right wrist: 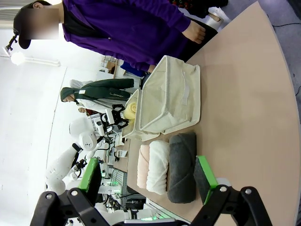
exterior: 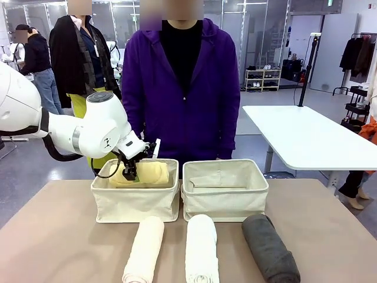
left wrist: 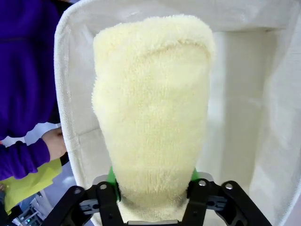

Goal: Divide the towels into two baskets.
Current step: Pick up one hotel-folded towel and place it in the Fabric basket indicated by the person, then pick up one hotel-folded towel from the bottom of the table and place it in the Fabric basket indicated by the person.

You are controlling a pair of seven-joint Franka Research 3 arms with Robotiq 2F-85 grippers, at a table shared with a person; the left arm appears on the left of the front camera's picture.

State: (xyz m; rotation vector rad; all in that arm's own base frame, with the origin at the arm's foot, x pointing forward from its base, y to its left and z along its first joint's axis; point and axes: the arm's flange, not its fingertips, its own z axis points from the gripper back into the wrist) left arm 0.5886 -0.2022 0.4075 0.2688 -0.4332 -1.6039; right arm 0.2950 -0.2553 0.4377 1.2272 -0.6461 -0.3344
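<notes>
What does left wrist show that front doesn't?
Left wrist adds: green pads flanking the pale yellow towel's end, and the person's hand just outside the left basket's wall. Front adds: the right basket, plus the cream towel, white towel and charcoal towel lying on the table before both baskets. Shared: the left hand at the pale yellow towel, which lies inside the left basket.

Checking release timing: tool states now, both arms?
Left tool: straddles the yellow towel; gripping or loose, cannot tell.
Right tool: open, empty.
</notes>
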